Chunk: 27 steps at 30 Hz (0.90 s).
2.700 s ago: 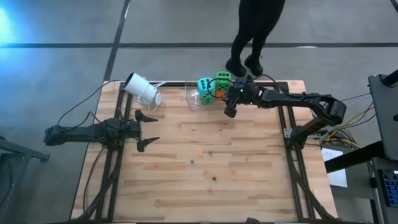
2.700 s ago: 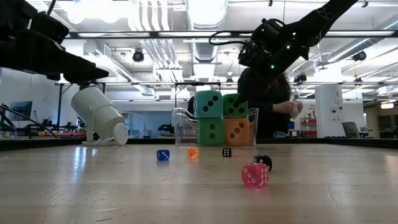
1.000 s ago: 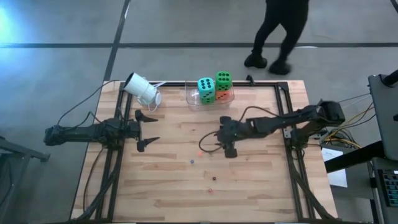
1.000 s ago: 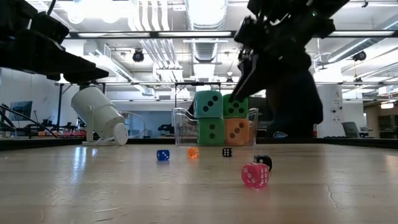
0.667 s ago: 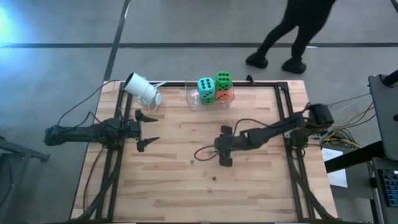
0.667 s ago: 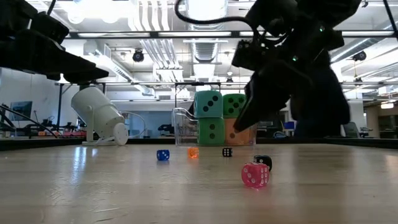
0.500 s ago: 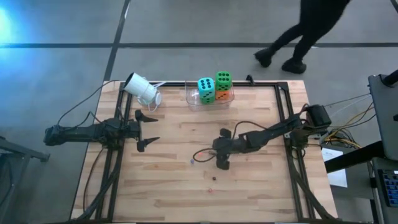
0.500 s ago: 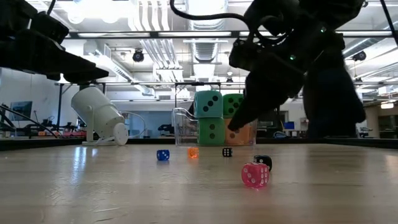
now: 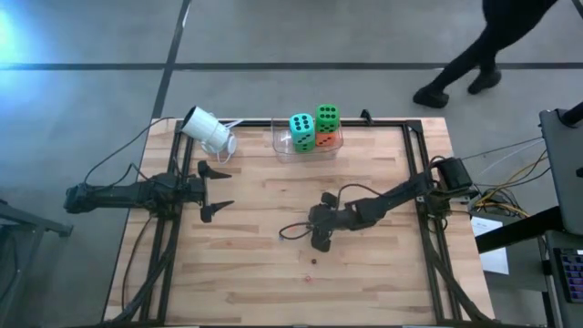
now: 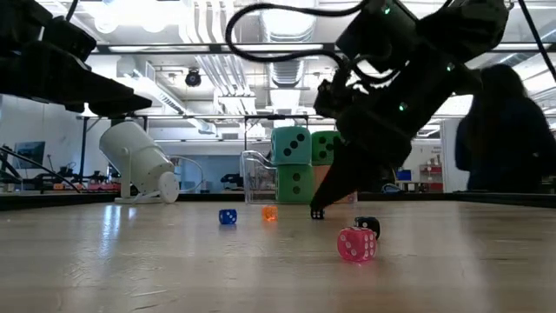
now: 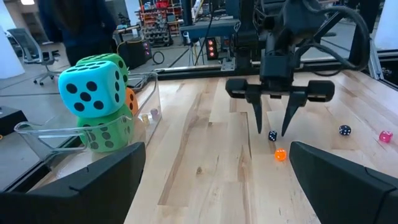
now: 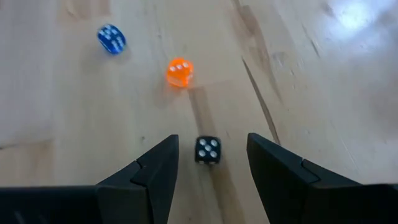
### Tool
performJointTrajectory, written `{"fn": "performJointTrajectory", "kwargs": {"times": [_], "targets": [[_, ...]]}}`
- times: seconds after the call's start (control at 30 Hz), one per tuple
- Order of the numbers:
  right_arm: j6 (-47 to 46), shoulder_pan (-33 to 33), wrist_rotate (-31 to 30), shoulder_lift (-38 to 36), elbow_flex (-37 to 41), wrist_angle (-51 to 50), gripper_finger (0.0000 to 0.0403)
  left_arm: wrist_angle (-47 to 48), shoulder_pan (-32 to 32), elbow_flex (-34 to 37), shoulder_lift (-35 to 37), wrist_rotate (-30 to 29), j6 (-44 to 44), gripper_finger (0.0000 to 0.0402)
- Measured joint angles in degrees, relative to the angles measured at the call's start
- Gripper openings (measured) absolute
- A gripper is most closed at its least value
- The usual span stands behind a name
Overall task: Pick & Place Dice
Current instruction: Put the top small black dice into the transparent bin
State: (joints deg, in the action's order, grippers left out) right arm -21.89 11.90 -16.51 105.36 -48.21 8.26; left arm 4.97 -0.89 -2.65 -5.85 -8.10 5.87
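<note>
Several tiny dice lie mid-table: a black die [image 12: 207, 150], an orange die [image 12: 179, 72], a blue die [image 12: 111, 38], a pink die [image 10: 356, 244] and another black die [image 10: 367, 226]. My right gripper [image 12: 211, 146] slants down to the table, open, one finger on each side of the first black die with a gap on both sides. Fist-sized dice are stacked in a clear bin [image 9: 282, 146] at the far edge: teal [image 9: 301, 129] and green [image 9: 327, 117] on top, green [image 10: 295, 183] and orange-red [image 10: 334, 184] beneath. My left gripper [image 9: 217, 189] waits open at the left.
A white cup [image 9: 208, 130] lies tipped at the far left corner. A dark cable loop [image 9: 284, 231] trails from my right arm over the table toward the left. A person [image 9: 474, 55] walks on the floor beyond the far right corner. Bare wood lies along the near edge.
My right gripper has come down to the table, moving toward the near and left edges, and has rolled about its own axis. Its fingertips now stand around the black die. No die has moved. The person has walked off to the right.
</note>
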Motion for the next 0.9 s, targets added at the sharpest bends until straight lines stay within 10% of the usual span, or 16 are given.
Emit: {"fn": "performJointTrajectory", "kwargs": {"times": [0.4,0.9], "targets": [[0.8,0.0,-0.2,1.5,0.0,0.2,0.0178,0.0,0.0,0.0,0.0,0.0,0.0,0.0400],[2.4,0.0,-0.7,1.2,0.0,0.1,0.0040,0.0,0.0,0.0,0.0,0.0,0.0,0.0400]]}}
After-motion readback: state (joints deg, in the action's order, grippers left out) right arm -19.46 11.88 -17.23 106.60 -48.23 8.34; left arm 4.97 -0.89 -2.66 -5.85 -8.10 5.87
